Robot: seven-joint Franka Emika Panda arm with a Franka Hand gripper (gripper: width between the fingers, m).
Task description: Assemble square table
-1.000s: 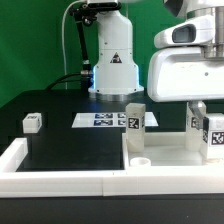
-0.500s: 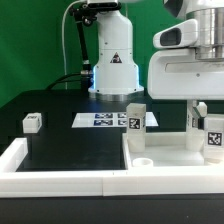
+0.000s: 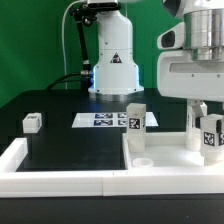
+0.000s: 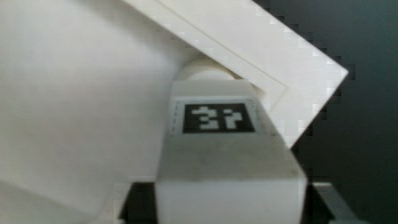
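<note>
The square table slab [image 3: 172, 150] lies flat at the exterior view's right, with an open round socket [image 3: 143, 160] at its near corner. One white leg [image 3: 134, 116] stands upright at its far left corner. My gripper [image 3: 205, 128] is shut on another tagged white leg [image 3: 208, 136] and holds it upright over the slab's right side. In the wrist view this leg [image 4: 217, 130] fills the middle, tag facing the camera, between dark fingers [image 4: 146, 203]. Its far end meets the slab's corner [image 4: 267, 60]. A small leg block [image 3: 32, 122] lies on the black table at the left.
The marker board [image 3: 108, 120] lies flat behind the slab, in front of the robot base [image 3: 112, 70]. The long white border wall [image 3: 60, 172] runs along the front and left. Cables hang behind the base.
The gripper housing has turned nearly in place. The held leg has stayed at nearly the same spot over the slab. Nothing else moved.
</note>
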